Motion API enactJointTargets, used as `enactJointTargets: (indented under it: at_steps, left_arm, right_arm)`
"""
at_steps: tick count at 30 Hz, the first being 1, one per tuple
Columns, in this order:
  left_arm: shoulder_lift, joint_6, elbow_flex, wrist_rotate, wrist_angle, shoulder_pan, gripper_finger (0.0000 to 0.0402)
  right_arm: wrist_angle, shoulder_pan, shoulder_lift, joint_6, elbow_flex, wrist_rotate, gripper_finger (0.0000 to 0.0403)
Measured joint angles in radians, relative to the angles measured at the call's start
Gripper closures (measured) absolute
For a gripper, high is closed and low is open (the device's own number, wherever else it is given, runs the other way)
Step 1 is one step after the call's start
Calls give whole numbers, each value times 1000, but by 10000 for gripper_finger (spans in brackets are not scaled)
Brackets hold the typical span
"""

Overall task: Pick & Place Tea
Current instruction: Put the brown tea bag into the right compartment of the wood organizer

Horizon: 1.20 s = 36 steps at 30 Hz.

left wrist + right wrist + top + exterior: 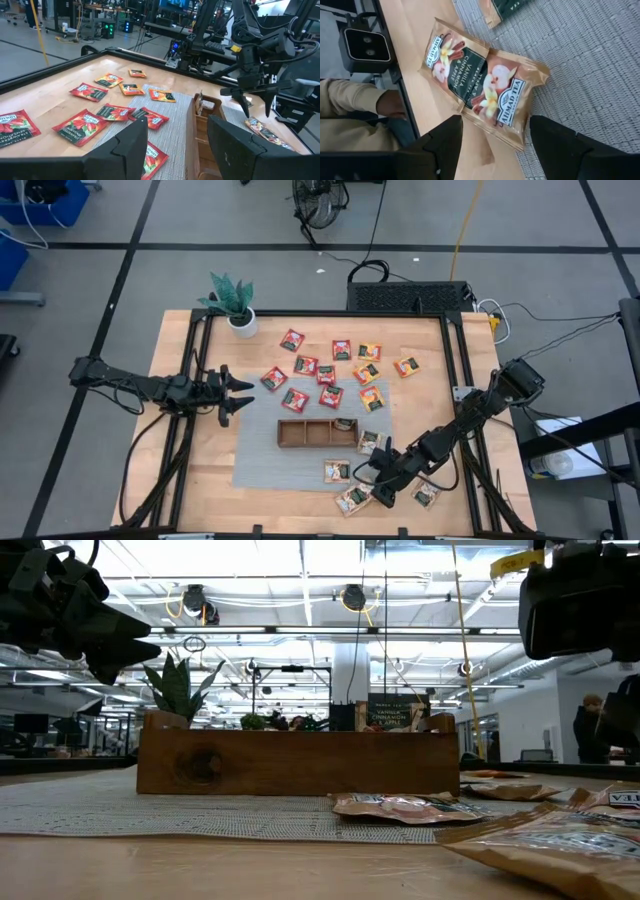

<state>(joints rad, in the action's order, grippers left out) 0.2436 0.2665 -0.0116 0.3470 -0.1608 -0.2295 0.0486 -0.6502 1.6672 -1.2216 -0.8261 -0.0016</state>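
Note:
Red tea sachets [295, 400] and orange-yellow ones [370, 351] lie flat on the far half of the table. Brown-and-dark-green sachets [337, 471] lie near the front edge. One sachet [345, 425] sits in the right compartment of the wooden tray [300, 433]. My right gripper [378, 485] is open and hovers over two overlapping brown-and-green sachets [480, 80] at the mat's near edge, a finger on either side, touching nothing. My left gripper [235, 395] is open, raised left of the tray, and faces the red sachets [82, 125].
A grey mat [260, 460] lies under the tray. A potted plant [232, 305] stands at the far left corner. A person's hand and sleeve [385, 105] show beyond the table's near edge. Black frame rails [455, 370] run along the table's sides.

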Motion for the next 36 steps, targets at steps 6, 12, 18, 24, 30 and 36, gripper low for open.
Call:
enactJointTargets:
  at_steps: [6, 12, 18, 24, 30, 36]
  left_arm:
    - [0, 0, 0, 0, 0, 0, 197]
    - [0, 0, 0, 0, 1, 0, 197]
    - [0, 0, 0, 0, 2, 0, 197]
    - [0, 0, 0, 0, 2, 0, 197]
    - [0, 0, 0, 0, 0, 0, 197]
    - [0, 0, 0, 0, 0, 0, 197]
  right_arm:
    - [9, 0, 16, 4, 0, 2, 188]
    - [43, 0, 46, 18, 0, 0, 188]
    - [46, 5, 47, 29, 0, 0, 189]
    - [37, 5, 66, 36, -2, 1, 226]
    - [24, 6, 75, 65, -3, 1, 316]
    - [20, 6, 76, 109, -1, 10, 396]
